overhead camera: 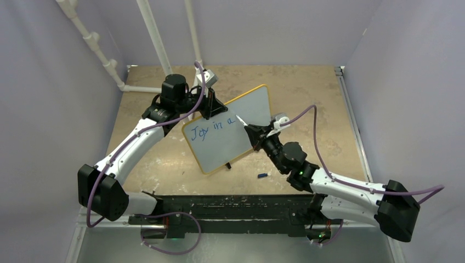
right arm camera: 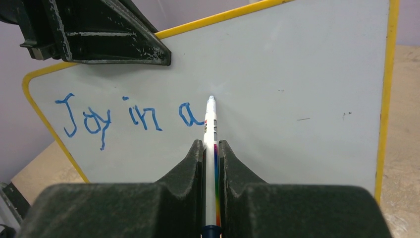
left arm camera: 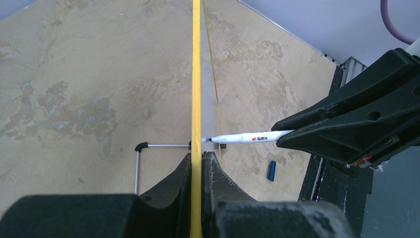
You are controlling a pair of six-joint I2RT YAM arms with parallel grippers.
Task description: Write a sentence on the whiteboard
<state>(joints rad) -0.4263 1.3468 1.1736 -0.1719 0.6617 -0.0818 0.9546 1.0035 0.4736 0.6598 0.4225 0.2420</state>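
Note:
The whiteboard (overhead camera: pixel 233 143) stands tilted on the table, white with a yellow rim (left arm camera: pixel 196 74). My left gripper (overhead camera: pixel 210 105) is shut on its upper rim, one finger on each side (left arm camera: pixel 198 154). The sentence (right arm camera: pixel 129 116) in blue marker reads "Joy in a" across the board's upper left (overhead camera: pixel 214 126). My right gripper (right arm camera: pixel 211 144) is shut on a white marker (right arm camera: pixel 210 124). The marker's tip touches the board just right of the "a". In the left wrist view the marker (left arm camera: pixel 247 137) meets the board's face from the right.
A blue marker cap (overhead camera: pixel 262 176) lies on the table near the right arm (left arm camera: pixel 271 170). The board's wire stand leg (left arm camera: pixel 137 163) sticks out behind it. White pipes (overhead camera: pixel 93 44) run along the back left wall. Walls close in both sides.

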